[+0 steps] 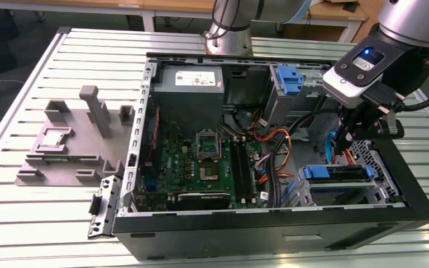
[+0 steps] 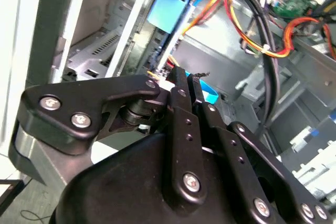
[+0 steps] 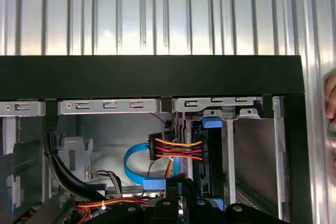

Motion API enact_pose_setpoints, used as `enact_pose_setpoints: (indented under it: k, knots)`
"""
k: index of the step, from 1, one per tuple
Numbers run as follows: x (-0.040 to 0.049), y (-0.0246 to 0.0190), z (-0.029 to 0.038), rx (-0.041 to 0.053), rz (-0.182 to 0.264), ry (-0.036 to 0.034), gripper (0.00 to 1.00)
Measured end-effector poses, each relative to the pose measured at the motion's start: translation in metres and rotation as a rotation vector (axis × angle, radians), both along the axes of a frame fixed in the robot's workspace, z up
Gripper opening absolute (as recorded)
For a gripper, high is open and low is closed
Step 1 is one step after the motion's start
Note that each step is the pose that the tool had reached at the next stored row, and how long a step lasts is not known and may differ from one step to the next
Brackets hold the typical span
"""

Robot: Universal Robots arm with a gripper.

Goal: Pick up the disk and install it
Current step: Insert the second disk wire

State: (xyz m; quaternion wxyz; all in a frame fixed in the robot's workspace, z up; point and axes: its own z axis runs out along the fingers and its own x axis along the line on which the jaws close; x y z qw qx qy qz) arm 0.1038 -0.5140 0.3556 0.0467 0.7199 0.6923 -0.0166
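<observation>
the disk [image 1: 337, 173] sits in the drive cage at the near corner of the open computer case [image 1: 274, 234], on the exterior view's right. its blue bracket faces the motherboard [image 1: 199, 162] and its long axis runs level along the case's front wall. the case lies on its side on a slatted metal table [image 1: 51, 223]; a grey fixture [image 1: 73, 145] stands beside it on the exterior view's left. the gripper [image 1: 367, 131] hangs inside the case just above the disk, its jaws closed on the disk's cables. farther back, a blue caddy [image 1: 289, 78] sits beside the power supply [image 1: 188, 89].
</observation>
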Motion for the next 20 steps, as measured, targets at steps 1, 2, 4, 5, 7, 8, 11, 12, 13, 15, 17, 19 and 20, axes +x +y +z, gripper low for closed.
enact_pose_setpoints:
  k: [1,2,4,5,7,8,11,12,13,15,17,19,20]
  knots:
    - [0.0001,-0.0018,0.0,0.0004,0.0,0.0001,0.16]
    - [0.0001,-0.0039,-0.0003,0.0009,0.0,0.0001,0.16]
    - [0.0,-0.0081,-0.0008,0.0019,0.0,-0.0001,0.16]
    - [0.0,-0.0099,-0.0009,0.0026,0.0,-0.0008,0.16]
    - [0.0,-0.012,-0.001,0.003,0.001,-0.0054,0.16]
    - [-0.0004,-0.0125,-0.0011,0.0031,0.001,-0.011,0.16]
    - [-0.003,-0.013,-0.0019,0.0071,0.002,-0.027,0.16]
    - [-0.0039,-0.0133,-0.0023,0.0112,0.003,-0.0304,0.16]
    - [-0.0047,-0.0136,-0.0029,0.0154,0.003,-0.0329,0.16]
    - [-0.005,-0.0149,-0.0043,0.0202,0.003,-0.0342,0.16]
    - [-0.0053,-0.017,-0.0061,0.0227,0.004,-0.0358,0.16]
    - [-0.0058,-0.0197,-0.0075,0.0251,0.004,-0.0403,0.16]
    - [-0.006,-0.0208,-0.0079,0.0259,0.005,-0.0435,0.16]
